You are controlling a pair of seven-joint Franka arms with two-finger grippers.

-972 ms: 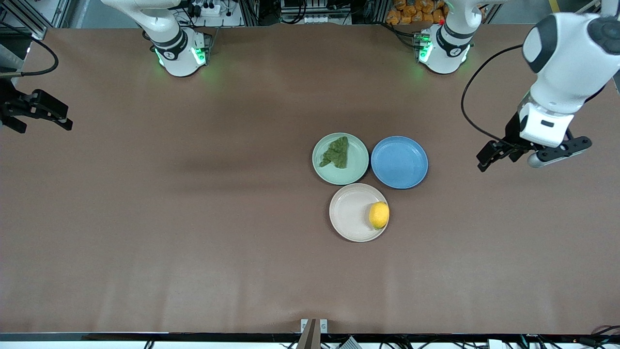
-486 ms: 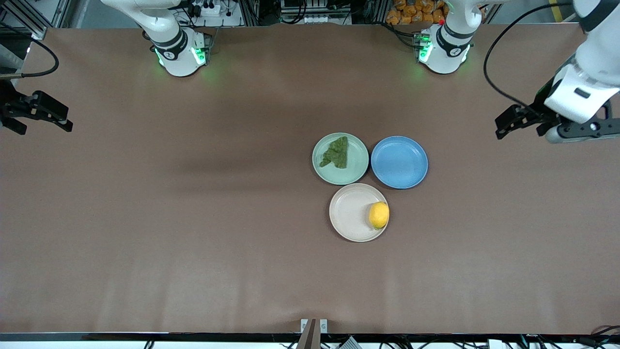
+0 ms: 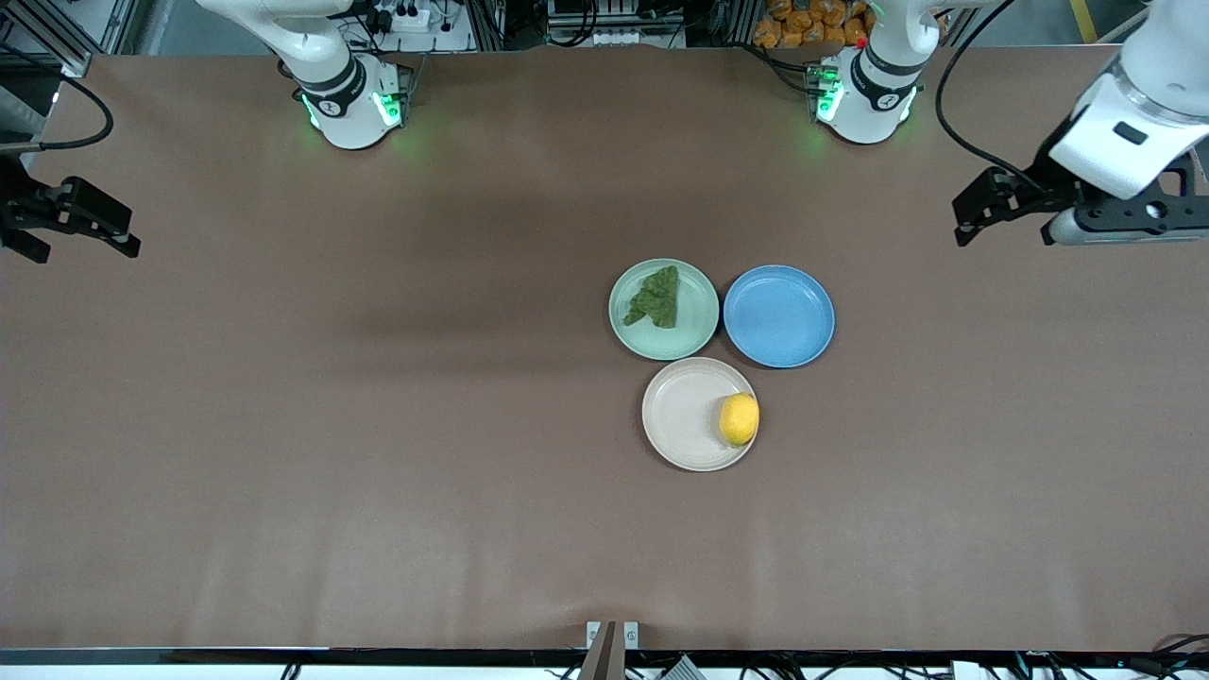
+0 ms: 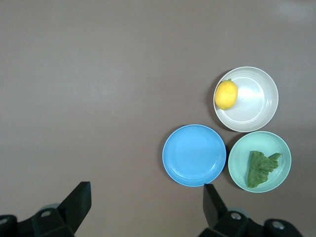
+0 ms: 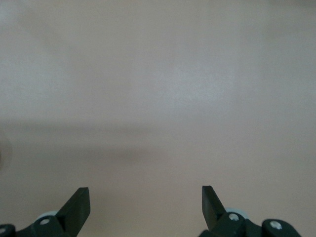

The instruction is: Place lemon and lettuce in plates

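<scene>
Looking across the rig, I see a broad brown table (image 3: 378, 453), matte and plain, with faint creases near the front camera's edge. Along the top of the front view, past the two arm bases with their green lights, I make out metal framing, cables and a power strip, plus a heap of orange packets.

I count three plates, one lemon and one lettuce piece. The plates sit in a tight cluster near the table's middle, rims almost touching. The mint plate (image 3: 694, 331) holds the lettuce (image 3: 655, 298), lying flat toward the bases' edge of the dish. The blue plate (image 3: 778, 316) stands beside it toward the left arm's end. The pinkish plate (image 3: 675, 416) lies nearer the front camera than both, with the lemon (image 3: 739, 418) resting inside against its rim, on the side toward the left arm's end.

I count two grippers. My left gripper (image 3: 971, 206) hangs over bare table at the left arm's end, well apart from the plates, fingers (image 4: 79, 200) spread wide and holding nothing. My right gripper (image 3: 80, 222) hangs over the table's edge at the right arm's end, likewise spread and holding nothing.
</scene>
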